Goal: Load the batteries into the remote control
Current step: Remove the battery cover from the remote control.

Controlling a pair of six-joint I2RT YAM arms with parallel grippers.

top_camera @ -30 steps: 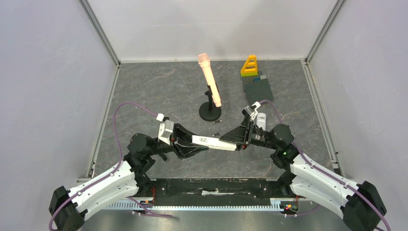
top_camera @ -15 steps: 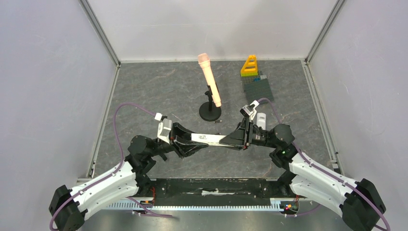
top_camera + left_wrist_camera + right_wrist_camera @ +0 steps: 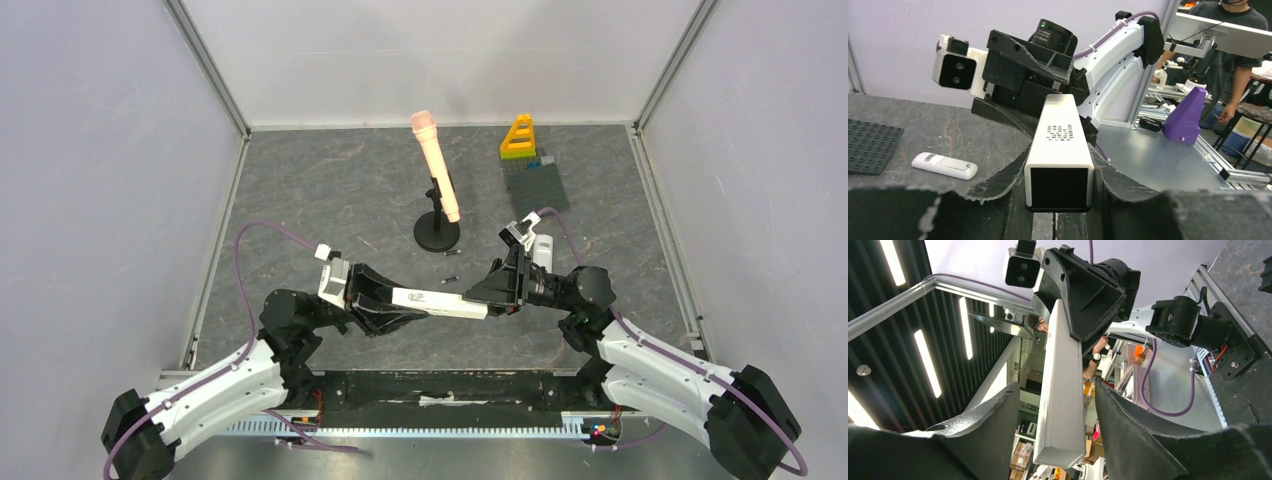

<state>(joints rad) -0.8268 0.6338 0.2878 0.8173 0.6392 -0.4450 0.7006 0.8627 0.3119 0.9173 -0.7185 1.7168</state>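
The grey counter (image 3: 330, 190) sits inside white walls. My left end effector (image 3: 412, 301) is pinching the white box (image 3: 447, 304) by its left end, above the counter. My right end effector (image 3: 478, 294) stands spread around the box's right end, with a gap on either side. Two small dark batteries (image 3: 450, 255) lie just on the far side, near the microphone stand (image 3: 437, 236).

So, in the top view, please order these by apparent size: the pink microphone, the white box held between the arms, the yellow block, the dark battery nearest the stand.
1. pink microphone and white box: similar length; the box is raised nearer the camera, so no ranking between them.
2. yellow block.
3. battery, a tiny sliver.
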